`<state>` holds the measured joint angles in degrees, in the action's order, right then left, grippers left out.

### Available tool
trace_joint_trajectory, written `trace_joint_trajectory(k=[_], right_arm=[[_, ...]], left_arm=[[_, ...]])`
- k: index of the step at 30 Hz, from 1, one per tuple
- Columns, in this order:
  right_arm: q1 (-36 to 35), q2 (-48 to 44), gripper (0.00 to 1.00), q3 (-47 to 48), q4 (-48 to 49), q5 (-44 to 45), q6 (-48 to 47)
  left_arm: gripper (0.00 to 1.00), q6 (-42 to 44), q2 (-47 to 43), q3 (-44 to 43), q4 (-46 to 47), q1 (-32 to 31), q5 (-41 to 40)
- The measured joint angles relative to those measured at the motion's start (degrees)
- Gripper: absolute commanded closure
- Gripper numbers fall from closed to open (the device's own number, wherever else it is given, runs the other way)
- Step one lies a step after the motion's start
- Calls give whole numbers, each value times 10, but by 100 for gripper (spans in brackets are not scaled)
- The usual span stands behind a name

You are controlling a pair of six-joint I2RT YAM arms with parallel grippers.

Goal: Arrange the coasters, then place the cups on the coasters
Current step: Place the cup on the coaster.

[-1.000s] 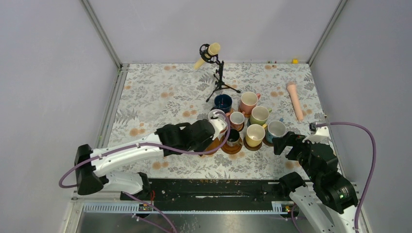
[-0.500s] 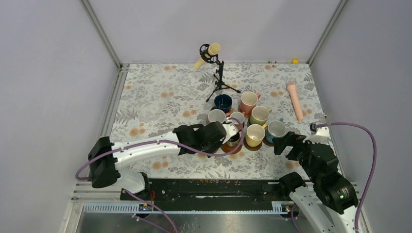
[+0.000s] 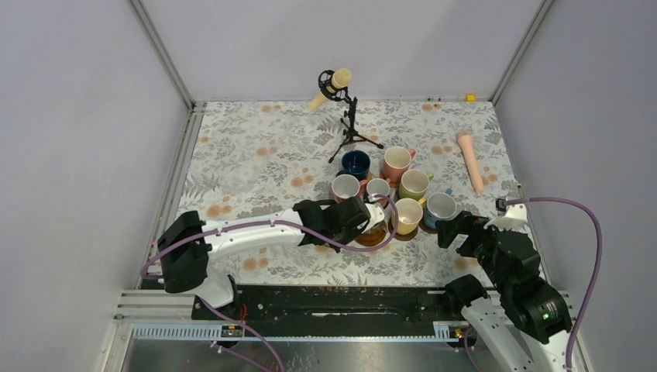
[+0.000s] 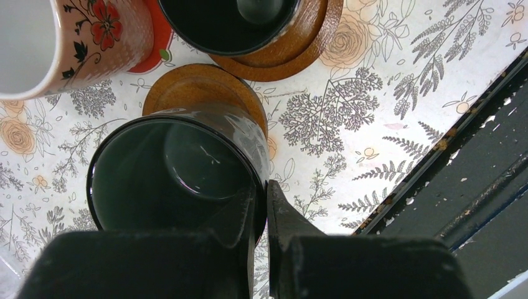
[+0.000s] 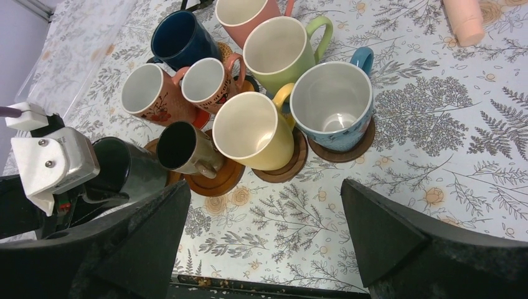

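Floral worktop point(image 3: 256, 155) carries the cups point(image 3: 413, 184) clustered right of centre. The left arm point(image 3: 256, 231) has swung rightward over the last second, its jaws clamped on the black cup point(image 4: 174, 168) at the rim. That cup now sits over the bare wooden coaster point(image 4: 193, 90), so lowering looks next. Right jaws stand wide apart, empty.

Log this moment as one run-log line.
left gripper: shut on dark mug rim | mug: over wooden coaster, seating unclear | right gripper: open, empty
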<state>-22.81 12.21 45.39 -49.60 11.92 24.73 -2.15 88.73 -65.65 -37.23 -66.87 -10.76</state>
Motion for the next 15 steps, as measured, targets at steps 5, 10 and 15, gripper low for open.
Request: trace_joint_trajectory(k=[5, 10, 15], right_arm=[[0, -1, 1, 0, -3, 6, 0], [0, -1, 1, 0, -5, 7, 0], [0, -1, 1, 0, -6, 7, 0]], left_arm=[[100, 5, 6, -6, 7, 14, 6], [100, 7, 14, -10, 11, 31, 20], [100, 7, 15, -10, 10, 36, 28]])
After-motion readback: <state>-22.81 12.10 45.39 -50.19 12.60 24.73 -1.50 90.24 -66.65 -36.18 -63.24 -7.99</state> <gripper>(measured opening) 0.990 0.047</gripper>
